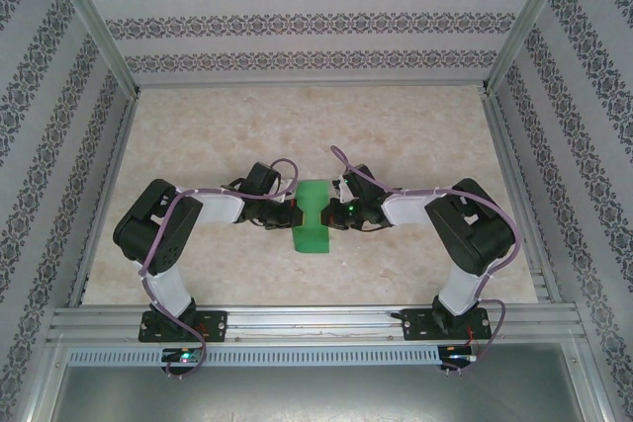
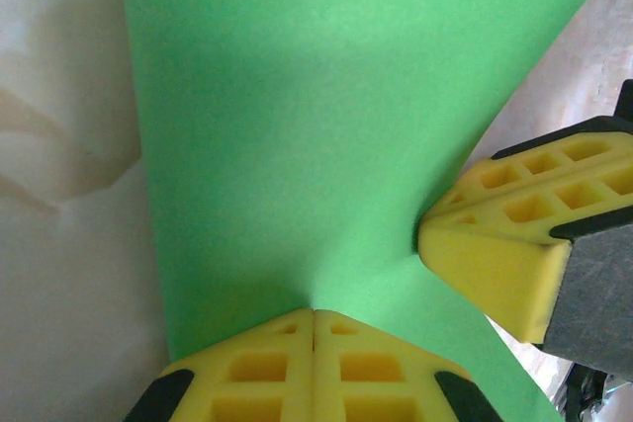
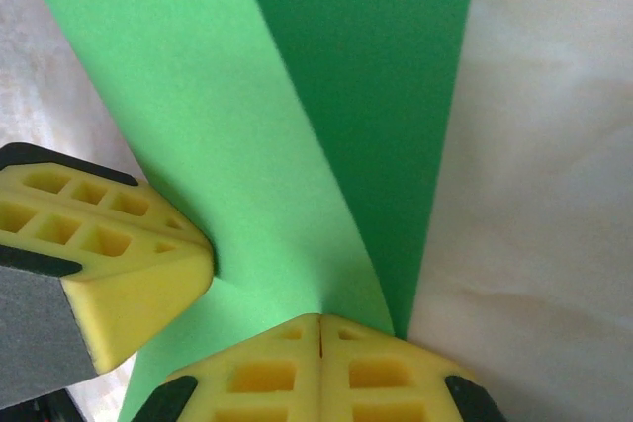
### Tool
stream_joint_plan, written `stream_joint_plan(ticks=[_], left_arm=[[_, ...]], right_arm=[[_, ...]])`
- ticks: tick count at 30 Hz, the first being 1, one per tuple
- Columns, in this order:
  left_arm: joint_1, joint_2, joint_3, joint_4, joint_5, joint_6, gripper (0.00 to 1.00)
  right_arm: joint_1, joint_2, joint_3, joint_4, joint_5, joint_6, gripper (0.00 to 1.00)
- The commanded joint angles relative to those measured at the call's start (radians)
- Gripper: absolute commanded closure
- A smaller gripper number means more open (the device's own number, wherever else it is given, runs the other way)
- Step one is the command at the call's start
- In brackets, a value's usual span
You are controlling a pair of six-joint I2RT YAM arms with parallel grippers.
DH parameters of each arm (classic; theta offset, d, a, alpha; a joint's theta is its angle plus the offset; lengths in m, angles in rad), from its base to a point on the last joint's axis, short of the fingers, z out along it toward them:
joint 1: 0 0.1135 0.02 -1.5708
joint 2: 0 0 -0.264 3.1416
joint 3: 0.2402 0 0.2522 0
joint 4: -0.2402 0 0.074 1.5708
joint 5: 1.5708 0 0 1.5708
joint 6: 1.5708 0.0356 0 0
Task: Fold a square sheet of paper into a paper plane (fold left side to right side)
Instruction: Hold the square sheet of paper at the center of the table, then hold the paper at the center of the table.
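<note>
The square sheet of paper (image 1: 315, 235) is bright green and lies folded into a narrow layered strip at the table's centre. My left gripper (image 1: 297, 214) comes at it from the left and my right gripper (image 1: 334, 214) from the right, nearly facing each other. In the left wrist view the left gripper (image 2: 315, 311) is shut, its yellow tips resting on the paper (image 2: 297, 126), with a right fingertip (image 2: 495, 254) pressing beside it. In the right wrist view the right gripper (image 3: 320, 317) is shut on top of the paper's lighter flap (image 3: 247, 145), next to a darker layer (image 3: 386, 96).
The marble-patterned table (image 1: 198, 135) spreads around the paper on all sides. Patterned walls (image 1: 59, 96) enclose the left, right and back. An aluminium rail (image 1: 316, 318) carrying both arm bases runs along the near edge.
</note>
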Motion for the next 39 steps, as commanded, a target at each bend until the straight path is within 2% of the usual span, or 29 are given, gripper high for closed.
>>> stream_joint_plan(ticks=[1,7,20,31,39], left_arm=[[-0.011,0.046,-0.003,-0.043,-0.048,0.016,1.0],[-0.011,0.057,0.003,-0.045,-0.051,0.014,1.0],[-0.011,0.057,0.004,-0.044,-0.044,0.016,1.0],[-0.011,0.027,-0.014,-0.06,-0.039,0.02,1.0],[-0.011,-0.047,-0.107,-0.061,-0.037,0.006,1.0]], right_arm=[[0.006,-0.047,0.021,-0.029,0.014,-0.015,1.0],[0.025,-0.048,0.042,0.034,-0.004,0.009,1.0],[0.059,0.103,0.122,0.124,0.012,0.032,1.0],[0.06,0.163,0.111,0.068,0.078,0.035,1.0],[0.038,0.174,0.069,0.048,0.106,0.047,1.0]])
